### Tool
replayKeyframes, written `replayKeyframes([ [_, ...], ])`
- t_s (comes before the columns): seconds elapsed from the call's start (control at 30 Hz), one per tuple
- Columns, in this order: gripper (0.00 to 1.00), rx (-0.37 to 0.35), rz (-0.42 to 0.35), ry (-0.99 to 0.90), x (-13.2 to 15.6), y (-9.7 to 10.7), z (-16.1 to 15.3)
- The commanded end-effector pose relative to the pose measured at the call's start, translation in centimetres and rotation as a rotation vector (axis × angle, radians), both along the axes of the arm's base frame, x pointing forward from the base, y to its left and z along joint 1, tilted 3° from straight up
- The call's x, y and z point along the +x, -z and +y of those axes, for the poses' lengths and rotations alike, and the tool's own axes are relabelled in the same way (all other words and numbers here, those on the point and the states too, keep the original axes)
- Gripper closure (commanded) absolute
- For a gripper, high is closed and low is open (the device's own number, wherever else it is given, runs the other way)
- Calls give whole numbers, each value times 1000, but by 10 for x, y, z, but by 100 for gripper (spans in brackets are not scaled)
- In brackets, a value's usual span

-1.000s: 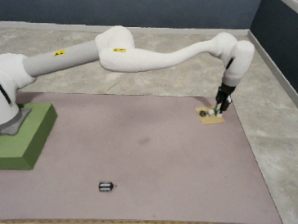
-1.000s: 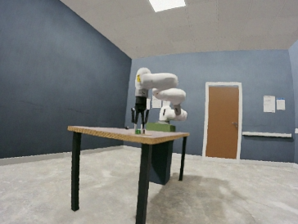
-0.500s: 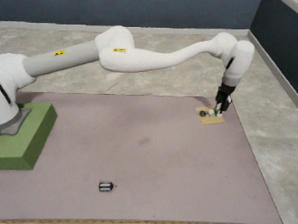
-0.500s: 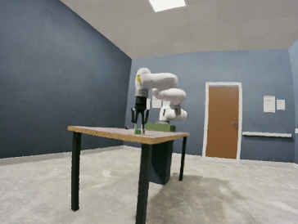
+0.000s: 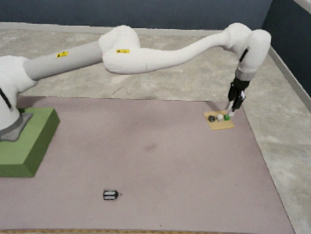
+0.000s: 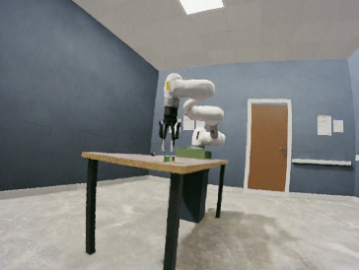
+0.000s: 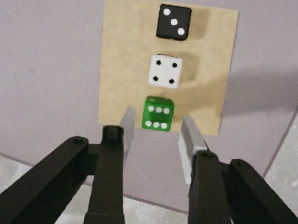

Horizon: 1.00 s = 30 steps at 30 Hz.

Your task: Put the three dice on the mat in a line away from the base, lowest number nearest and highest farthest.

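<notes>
Tool (image 7: 157, 137) raised just above the near edge of the tan mat (image 7: 123, 50), fingers parted to a moderate gap, wider than the green die, gripping nothing. Green die (image 7: 158, 113) directly ahead of the fingertips, between and slightly beyond them, apart from both pads, flat on the mat and showing six pips. White die (image 7: 165, 71) next in line past the green one, showing four. Black die (image 7: 174, 22) farthest ahead of the tool, near the mat's far edge, showing three. All three flat, spaced apart, in a near-straight row running away from the tool, leaning slightly to its right.

From the top view, tool (image 5: 233, 108) hanging almost vertical from the white arm (image 5: 179, 53) over the mat (image 5: 222, 124), with green die (image 5: 227, 115) beneath it, white die (image 5: 220, 116) and black die (image 5: 211, 119) in a row toward the green base block (image 5: 34, 145). Small black-and-white object (image 5: 110, 195) well apart from the tool, on the mauve table (image 5: 149, 171).

In the exterior view, tool (image 6: 168, 143) poised a little above the table (image 6: 148, 163) edge.
</notes>
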<state>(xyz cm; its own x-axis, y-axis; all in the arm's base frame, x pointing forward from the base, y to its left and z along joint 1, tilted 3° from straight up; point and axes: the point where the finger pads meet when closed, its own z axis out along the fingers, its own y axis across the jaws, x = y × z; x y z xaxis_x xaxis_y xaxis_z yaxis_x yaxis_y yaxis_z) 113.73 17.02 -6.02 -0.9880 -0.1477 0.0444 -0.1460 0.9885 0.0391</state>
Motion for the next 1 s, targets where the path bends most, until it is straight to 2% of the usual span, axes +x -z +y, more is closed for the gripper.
replayKeyframes([
  [0.0, 65, 1, -1, 0, 2, -21, 0],
  [0.2, 65, 1, -1, 0, 2, -35, -1],
  [0.47, 65, 1, -1, 0, 2, -37, -1],
  [0.5, 0, 1, -1, 0, 2, -37, -1],
  [0.97, 0, 1, -1, 0, 2, -37, -1],
])
